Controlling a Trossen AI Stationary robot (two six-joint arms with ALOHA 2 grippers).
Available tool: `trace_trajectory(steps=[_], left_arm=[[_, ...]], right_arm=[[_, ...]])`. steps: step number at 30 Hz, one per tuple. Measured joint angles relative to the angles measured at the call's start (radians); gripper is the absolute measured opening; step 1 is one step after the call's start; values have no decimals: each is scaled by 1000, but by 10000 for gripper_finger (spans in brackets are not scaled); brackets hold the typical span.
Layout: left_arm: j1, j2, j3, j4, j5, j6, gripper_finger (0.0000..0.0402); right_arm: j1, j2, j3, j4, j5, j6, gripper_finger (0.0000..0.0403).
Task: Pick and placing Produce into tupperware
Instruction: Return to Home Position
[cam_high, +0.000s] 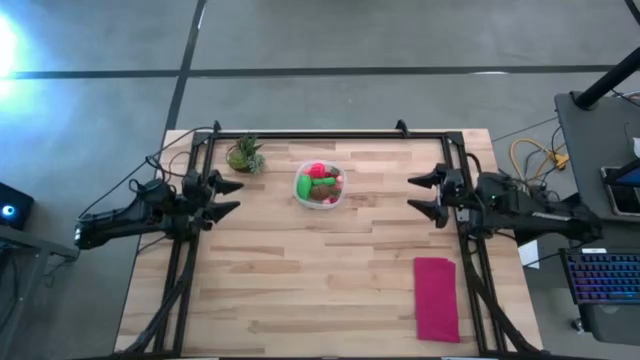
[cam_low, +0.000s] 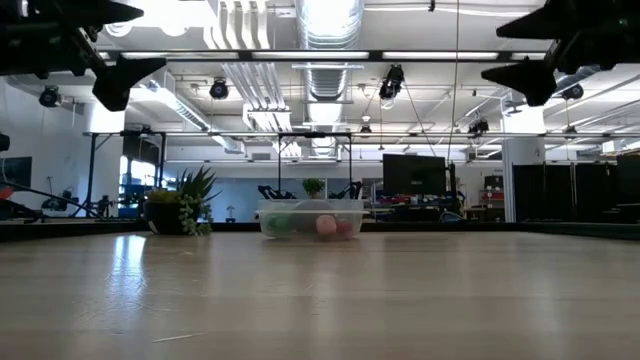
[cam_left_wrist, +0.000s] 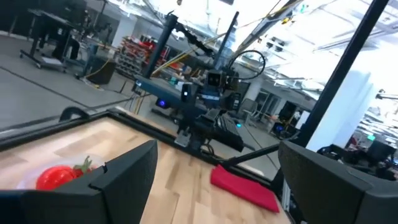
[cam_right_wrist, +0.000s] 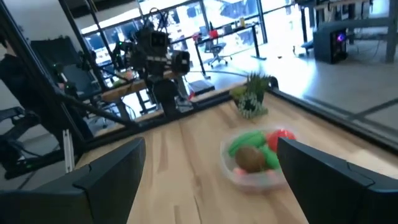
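The clear tupperware (cam_high: 320, 186) stands on the table toward its far edge, near the middle. Red, green and brown produce (cam_high: 321, 183) lies inside it. The low view shows the tupperware (cam_low: 311, 219) with produce behind its wall; in the right wrist view the green and brown pieces (cam_right_wrist: 253, 152) lie on top. My left gripper (cam_high: 232, 198) hovers open above the table's left side, left of the tupperware. My right gripper (cam_high: 423, 195) hovers open on the right side. Both are raised well above the tabletop, as the low view shows: left gripper (cam_low: 125, 55), right gripper (cam_low: 525, 50).
A leafy potted plant (cam_high: 245, 155) stands left of the tupperware by the far edge. A flat magenta-red cloth (cam_high: 436, 298) lies at the table's near right. A dark frame rail (cam_high: 330, 134) runs along the far edge. Bare wood (cam_high: 320, 280) spans the near half.
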Motion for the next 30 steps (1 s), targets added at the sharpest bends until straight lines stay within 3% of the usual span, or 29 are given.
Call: trace_trajectory(steps=[15,19,24,30], left_arm=[[0,-1,-111,-1,-15,-60,319],[0,-1,-123,0,-5,-160,319],[-1,-3,-112,50,96,-106,319],[0,-3,-122,44,106,-80,319]], right_arm=[[0,-41,-136,8,8,27,354],[0,-41,-145,10,33,3,354],[-7,-48,-161,46,44,-5,354],[-19,-83,-183,58,29,0,354]])
